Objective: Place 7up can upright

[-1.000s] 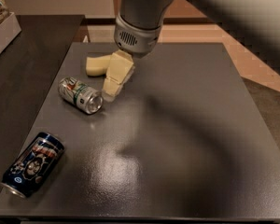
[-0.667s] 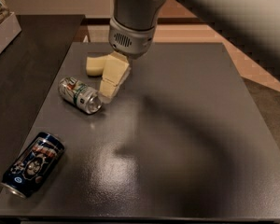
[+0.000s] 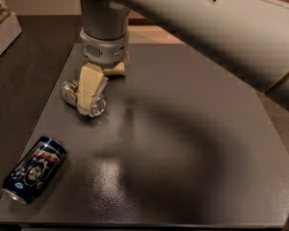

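We see the 7up can (image 3: 68, 91) lying on its side near the worktop's (image 3: 183, 153) far left corner. The gripper (image 3: 101, 91) is down over it, jaws apart, one finger across its front and the other behind. A dark blue can (image 3: 33, 168) lies at the near left edge.

Cream hand (image 3: 94, 88) over silver-green 7up can (image 3: 67, 91); dark blue can (image 3: 33, 170); grey table (image 3: 183, 153).

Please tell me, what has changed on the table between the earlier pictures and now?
The gripper moved left in the view and down to the lying 7up can; its jaws stay open and hold nothing yet. The 7up can and the dark blue can lie where they were.
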